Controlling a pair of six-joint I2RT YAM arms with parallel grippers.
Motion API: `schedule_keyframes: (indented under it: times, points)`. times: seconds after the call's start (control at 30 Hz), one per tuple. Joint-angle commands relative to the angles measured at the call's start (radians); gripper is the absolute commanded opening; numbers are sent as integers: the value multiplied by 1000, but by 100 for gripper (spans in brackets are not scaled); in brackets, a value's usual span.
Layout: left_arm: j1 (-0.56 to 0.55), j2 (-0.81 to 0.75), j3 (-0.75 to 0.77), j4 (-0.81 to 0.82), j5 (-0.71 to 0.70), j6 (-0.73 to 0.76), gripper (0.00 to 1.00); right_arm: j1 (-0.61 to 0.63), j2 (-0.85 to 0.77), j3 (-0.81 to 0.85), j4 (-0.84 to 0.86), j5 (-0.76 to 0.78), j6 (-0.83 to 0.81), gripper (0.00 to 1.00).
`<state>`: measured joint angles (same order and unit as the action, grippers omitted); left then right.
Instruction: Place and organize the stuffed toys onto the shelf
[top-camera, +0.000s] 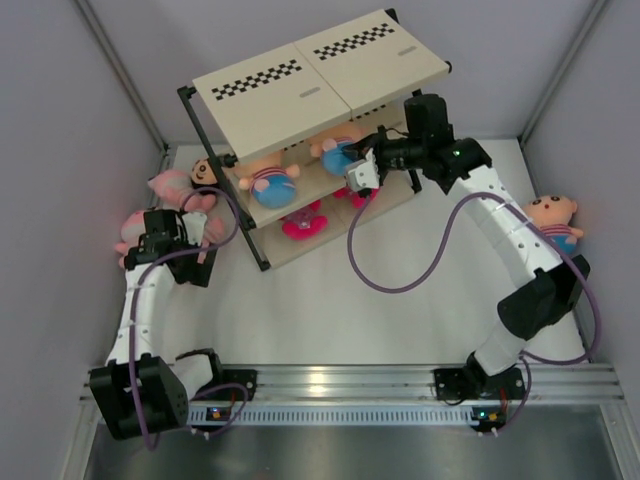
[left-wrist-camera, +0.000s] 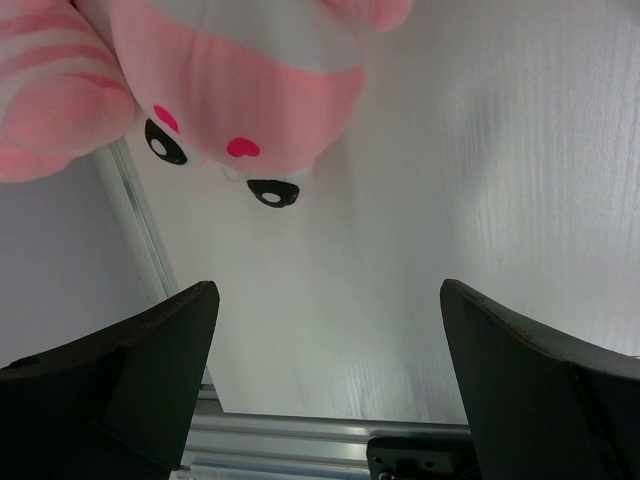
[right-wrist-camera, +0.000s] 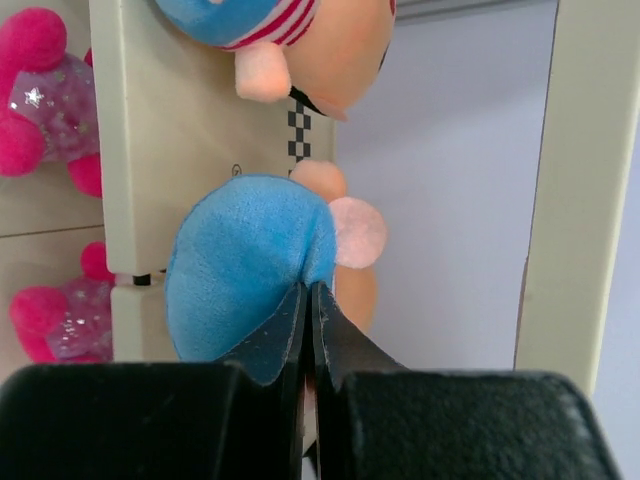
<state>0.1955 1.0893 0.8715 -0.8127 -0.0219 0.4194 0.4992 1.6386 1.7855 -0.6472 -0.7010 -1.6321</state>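
Observation:
The shelf (top-camera: 300, 85) stands at the back, its checkered strip on the top board. Two boy dolls lie on its middle board, one on the left (top-camera: 270, 185) and one on the right (top-camera: 338, 155). My right gripper (top-camera: 365, 178) is at that board, shut on the blue bottom of the right boy doll (right-wrist-camera: 240, 290); the other boy doll (right-wrist-camera: 300, 40) shows above it. My left gripper (left-wrist-camera: 330, 300) is open and empty, just short of a pink doll (left-wrist-camera: 235, 90). Pink dolls (top-camera: 170, 188) and a boy doll's head (top-camera: 205, 170) lie left of the shelf beside my left gripper (top-camera: 190, 250).
Two magenta plush toys (top-camera: 300, 222) sit on the shelf's lower board, also in the right wrist view (right-wrist-camera: 45, 140). Another boy doll (top-camera: 555, 215) lies on the table at the right wall, behind my right arm. Grey walls close in on both sides.

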Motion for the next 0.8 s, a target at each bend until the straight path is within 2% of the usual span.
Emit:
schedule_keyframes:
  times: [0.0, 0.1, 0.33, 0.6, 0.77]
  points:
    - [-1, 3, 50, -9, -15, 16, 99, -30, 46, 84, -120, -170, -173, 0]
    - [-1, 4, 58, -14, -19, 22, 99, -30, 66, 83, -183, -207, -239, 0]
    - [-2, 14, 86, -32, -35, 41, 98, -28, 102, 31, -276, -166, -393, 0]
    - [-2, 32, 93, -31, -23, 33, 99, -48, 187, 67, -94, -138, -393, 0]
    - [-2, 44, 98, -31, -23, 36, 99, -59, 198, 69, -39, -143, -393, 2]
